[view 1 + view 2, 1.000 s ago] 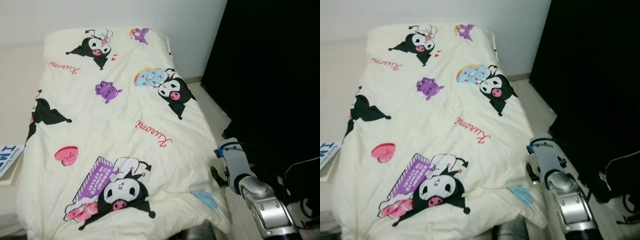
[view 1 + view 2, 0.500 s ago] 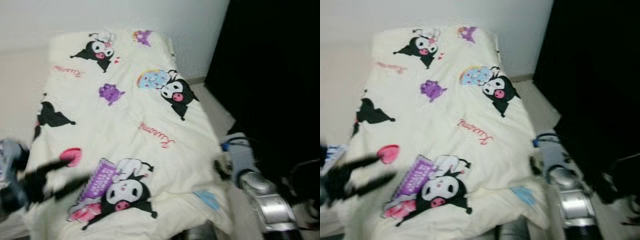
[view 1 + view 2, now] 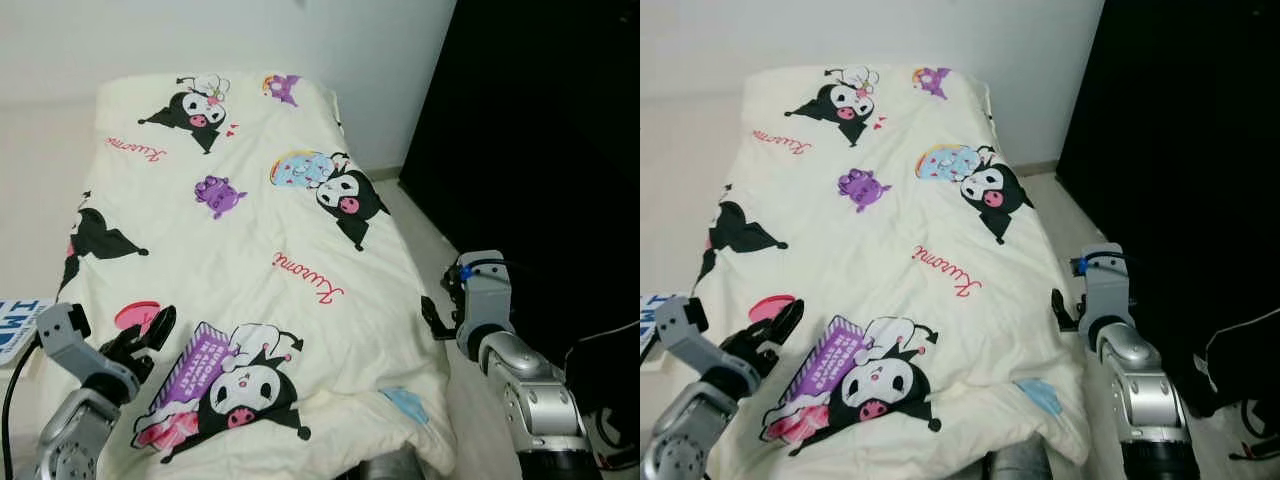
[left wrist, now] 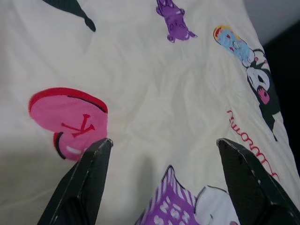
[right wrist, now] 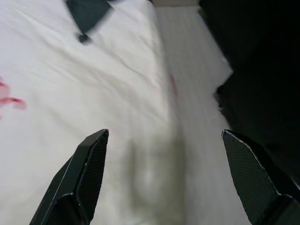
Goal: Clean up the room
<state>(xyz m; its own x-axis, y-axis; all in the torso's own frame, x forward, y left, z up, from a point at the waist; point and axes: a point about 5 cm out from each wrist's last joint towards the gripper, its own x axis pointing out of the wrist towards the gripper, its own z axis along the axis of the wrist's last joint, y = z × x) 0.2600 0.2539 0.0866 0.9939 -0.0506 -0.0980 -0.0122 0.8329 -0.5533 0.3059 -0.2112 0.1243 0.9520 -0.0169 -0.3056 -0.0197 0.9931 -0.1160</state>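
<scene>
Bedroom: white wall (image 3: 300, 40), black curtain (image 3: 540, 150) on the right, bed with cream cartoon-print duvet (image 3: 250, 230) spread flat. Left gripper (image 4: 161, 145) hovers over the duvet's near left part, fingers spread, empty; pink heart print (image 4: 68, 119) just beside one fingertip. Right gripper (image 5: 164, 140) is at the duvet's right edge above floor (image 5: 192, 93), fingers apart, empty.

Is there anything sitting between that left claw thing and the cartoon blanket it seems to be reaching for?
Nothing visible. The left end effector hovers open just above the blanket, beside its pink heart print, with bare fabric between the fingers.
</scene>
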